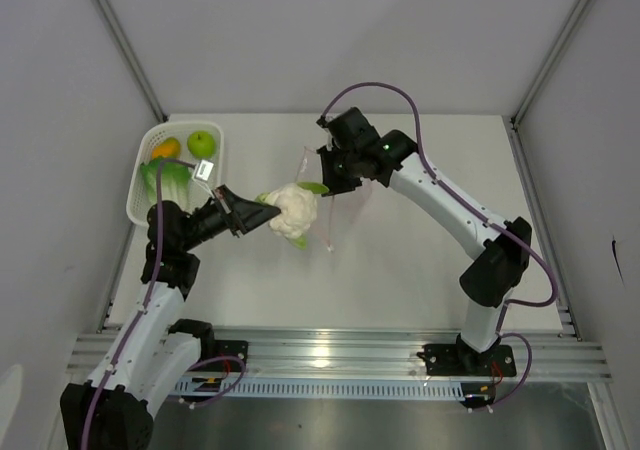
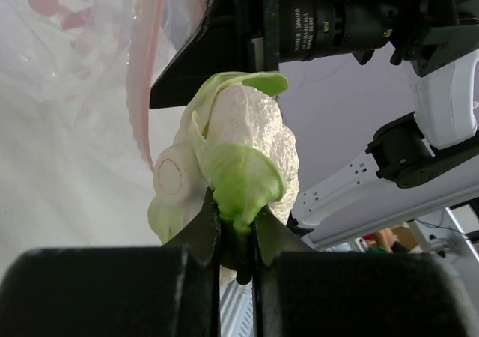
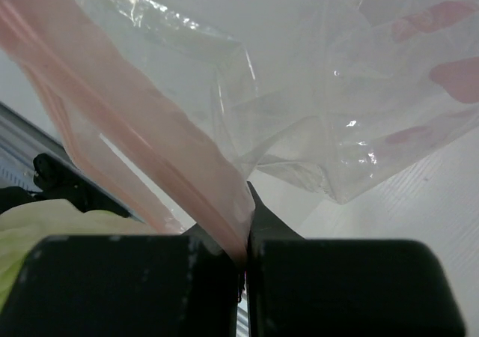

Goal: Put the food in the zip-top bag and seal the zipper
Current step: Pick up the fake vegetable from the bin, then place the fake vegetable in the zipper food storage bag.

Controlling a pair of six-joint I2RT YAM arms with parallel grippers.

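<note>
My left gripper (image 1: 256,214) is shut on a green leaf of the whitish-green cauliflower (image 1: 292,210) and holds it in the air at the mouth of the clear zip-top bag (image 1: 322,195). In the left wrist view the cauliflower (image 2: 239,138) sits between the fingers, with the bag (image 2: 67,112) and its pink zipper strip (image 2: 142,60) to the left. My right gripper (image 1: 330,175) is shut on the bag's pink zipper edge (image 3: 150,142) and holds the bag (image 3: 314,105) up. The green apple (image 1: 202,142), orange fruit (image 1: 166,149) and cabbage (image 1: 165,177) lie in the white basket.
The white mesh basket (image 1: 135,205) stands at the table's far left. Grey walls with metal posts close the table in at the back and both sides. A metal rail runs along the near edge under the arm bases.
</note>
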